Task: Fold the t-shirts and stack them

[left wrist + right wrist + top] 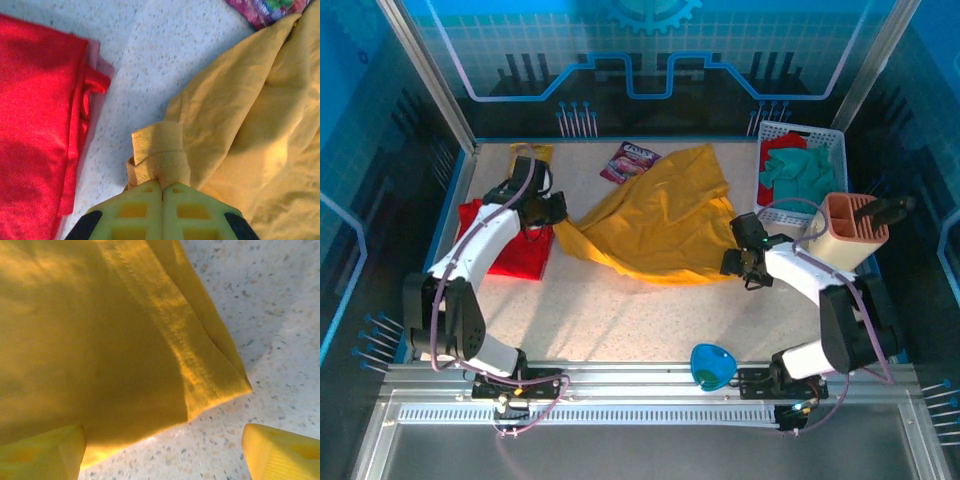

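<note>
The mustard-yellow t-shirt (660,220) lies crumpled across the middle of the table. My left gripper (556,212) is shut on its stitched hem edge (159,150) at the shirt's left end. The red t-shirt (515,245) lies folded at the left, partly under my left arm, and its edge shows red (40,130) beside the hem. My right gripper (738,262) stands open at the yellow shirt's right hem corner (220,385), its fingers (280,450) apart on either side, low over the table.
A purple snack packet (630,160) lies at the back by the yellow shirt, a yellow packet (532,153) at back left. A white basket (800,170) with teal cloth stands at back right, a tan holder (850,230) beside it. A blue dish (712,365) sits near the front.
</note>
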